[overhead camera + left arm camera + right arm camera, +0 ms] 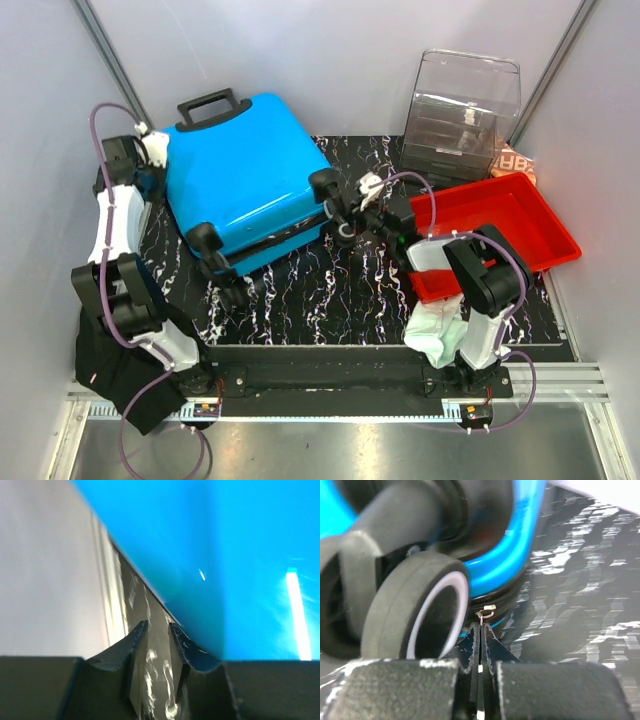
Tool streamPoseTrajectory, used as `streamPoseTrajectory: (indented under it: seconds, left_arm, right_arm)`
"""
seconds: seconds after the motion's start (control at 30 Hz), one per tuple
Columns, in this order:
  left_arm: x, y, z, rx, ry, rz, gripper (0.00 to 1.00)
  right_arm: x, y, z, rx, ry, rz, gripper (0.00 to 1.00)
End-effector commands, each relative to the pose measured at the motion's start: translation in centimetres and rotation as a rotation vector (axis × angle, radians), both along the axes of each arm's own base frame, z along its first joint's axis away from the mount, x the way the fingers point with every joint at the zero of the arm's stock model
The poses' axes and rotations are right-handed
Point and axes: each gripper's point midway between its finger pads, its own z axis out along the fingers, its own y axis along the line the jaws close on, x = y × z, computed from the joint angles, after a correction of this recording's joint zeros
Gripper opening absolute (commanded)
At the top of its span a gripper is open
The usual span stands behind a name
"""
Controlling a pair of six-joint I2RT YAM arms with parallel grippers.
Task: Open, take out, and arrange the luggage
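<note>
Blue suitcase lies closed at the table's back left. The left gripper sits at its left edge, fingers slightly apart, empty. The right gripper is pinched on the zipper pull beside a wheel.

- We see the right gripper pinching a silver zipper pull on the blue luggage.
- A white-ringed black wheel sits just beside it.

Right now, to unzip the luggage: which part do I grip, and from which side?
The small metal zipper pull in the seam beside the wheel, approached low from the wheel end. The luggage lies flat, so the seam faces sideways there; the right gripper's shut jaws pinch that pull.
</note>
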Motion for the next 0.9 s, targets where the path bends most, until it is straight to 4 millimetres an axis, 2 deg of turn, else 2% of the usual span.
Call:
streamPoseTrajectory:
  seconds: [0.0, 0.07, 0.1, 0.13, 0.17, 0.2, 0.23, 0.27, 0.3, 0.33, 0.37, 0.4, 0.43, 0.47, 0.5, 0.57, 0.63, 0.67, 0.73, 0.77, 0.83, 0.87]
  left_arm:
    - [4.2, -5.3, 6.0, -0.130, -0.176, -0.148, 0.40]
    - [3.7, -5.3, 8.1, -0.104, -0.221, -0.156, 0.48]
    - [3.4, -5.6, 8.6, -0.086, -0.228, -0.162, 0.54]
    - [2.9, -5.9, 8.9, -0.058, -0.233, -0.185, 0.56]
    - [1.7, -6.6, 9.4, -0.035, -0.246, -0.212, 0.58]
    - [1.1, -8.3, 9.5, -0.017, -0.249, -0.262, 0.60]
    - [-0.2, -9.5, 10.9, 0.035, -0.286, -0.324, 0.62]
    - [-1.4, -12.2, 9.1, 0.035, -0.254, -0.410, 0.64]
    - [-2.3, -13.6, 8.9, 0.074, -0.256, -0.487, 0.68]
    - [-3.8, -14.8, 9.7, 0.101, -0.287, -0.538, 0.70]
    - [-5.3, -18.2, 8.3, 0.100, -0.268, -0.656, 0.71]
    - [-6.6, -19.7, 7.7, 0.107, -0.253, -0.724, 0.73]
    - [-7.8, -21.0, 8.1, 0.144, -0.273, -0.814, 0.74]
    - [-9.2, -23.5, 7.7, 0.119, -0.252, -0.927, 0.74]
    - [-10.7, -24.2, 7.8, 0.093, -0.196, -0.974, 0.74]
    - [-12.2, -26.1, 7.3, 0.089, -0.143, -1.089, 0.74]
    - [-14.0, -26.6, 6.7, 0.180, -0.094, -1.248, 0.74]
    - [-15.9, -26.9, 5.7, 0.223, -0.015, -1.334, 0.74]
    - [-16.3, -27.2, 5.7, 0.344, 0.011, -1.462, 0.75]
    - [-17.3, -26.9, 5.1, 0.414, 0.088, -1.518, 0.77]
    - [-17.0, -27.7, 5.4, 0.561, 0.097, -1.620, 0.79]
    - [-16.2, -27.1, 5.7, 0.685, 0.106, -1.629, 0.81]
  right_arm:
    - [-9.9, 8.6, 5.1, 0.094, -0.092, 0.346, 0.00]
    - [-11.1, 9.1, 5.0, 0.107, -0.070, 0.361, 0.00]
    - [-11.3, 9.2, 5.3, 0.123, -0.070, 0.361, 0.00]
    - [-11.4, 9.2, 5.2, 0.131, -0.060, 0.360, 0.00]
    - [-11.5, 9.2, 5.4, 0.143, -0.051, 0.360, 0.00]
    - [-11.5, 9.3, 5.3, 0.146, -0.047, 0.362, 0.00]
    - [-11.3, 9.4, 5.5, 0.151, -0.042, 0.360, 0.00]
    - [-11.3, 9.6, 5.6, 0.154, -0.040, 0.360, 0.00]
    - [-11.2, 9.7, 5.5, 0.154, -0.033, 0.360, 0.00]
    - [-11.3, 9.8, 5.5, 0.160, -0.024, 0.362, 0.00]
    - [-11.2, 9.8, 5.4, 0.159, -0.022, 0.364, 0.00]
    - [-11.2, 9.9, 5.4, 0.161, -0.024, 0.365, 0.00]
    - [-11.2, 9.9, 5.4, 0.162, -0.025, 0.367, 0.00]
    - [-11.2, 9.8, 5.3, 0.158, -0.031, 0.364, 0.00]
    - [-11.2, 9.7, 5.1, 0.152, -0.034, 0.361, 0.00]
    - [-10.9, 9.3, 4.6, 0.130, -0.039, 0.338, 0.00]
    - [-10.8, 9.0, 4.2, 0.114, -0.027, 0.324, 0.00]
    - [-10.7, 9.0, 4.0, 0.110, -0.019, 0.322, 0.00]
    - [-10.4, 8.9, 3.6, 0.107, 0.006, 0.311, 0.00]
    - [-10.2, 8.8, 3.5, 0.109, 0.011, 0.309, 0.00]
    - [-10.1, 8.9, 3.4, 0.118, 0.017, 0.307, 0.00]
    - [-10.1, 8.9, 3.4, 0.120, 0.015, 0.306, 0.00]
